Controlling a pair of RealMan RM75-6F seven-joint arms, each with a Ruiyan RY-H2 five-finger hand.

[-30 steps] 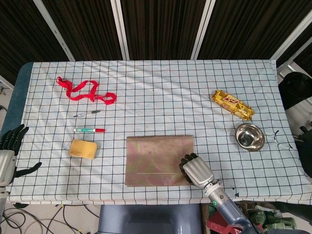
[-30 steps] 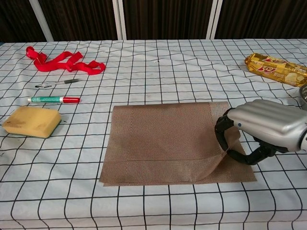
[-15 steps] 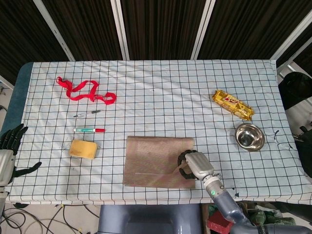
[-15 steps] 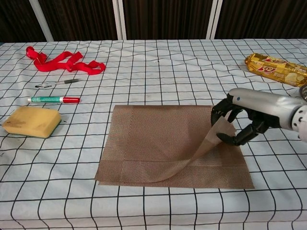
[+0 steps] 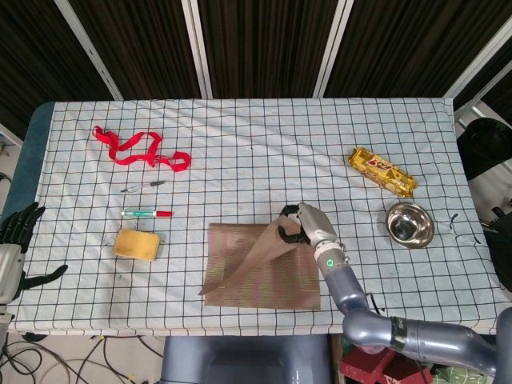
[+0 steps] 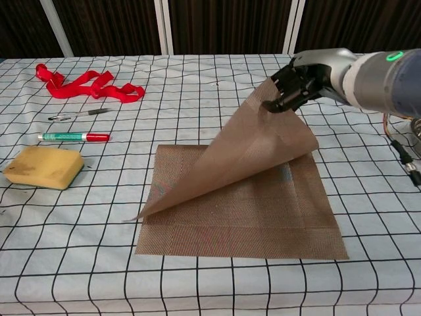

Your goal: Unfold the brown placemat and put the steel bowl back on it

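Observation:
The brown placemat (image 5: 264, 282) lies folded near the table's front edge. My right hand (image 5: 302, 222) pinches a corner of its top layer and holds it high above the table. In the chest view the lifted layer (image 6: 243, 151) hangs as a slanted sheet from my right hand (image 6: 299, 82) down to the mat's front left, over the flat lower layer (image 6: 263, 227). The steel bowl (image 5: 410, 225) stands upright on the cloth to the right of the mat, apart from it. At the far left edge my left hand (image 5: 14, 240) holds nothing, its fingers spread.
A yellow sponge (image 5: 136, 244), a red-capped marker (image 5: 146, 214) and a thin pen (image 5: 144, 186) lie left of the mat. A red ribbon (image 5: 140, 150) is at the back left. A gold snack pack (image 5: 382, 171) lies behind the bowl.
My right hand has risen and moved away from me with the mat's corner, peeling the top layer up from nearly flat to a steep slant. The left hand and bowl are unmoved.

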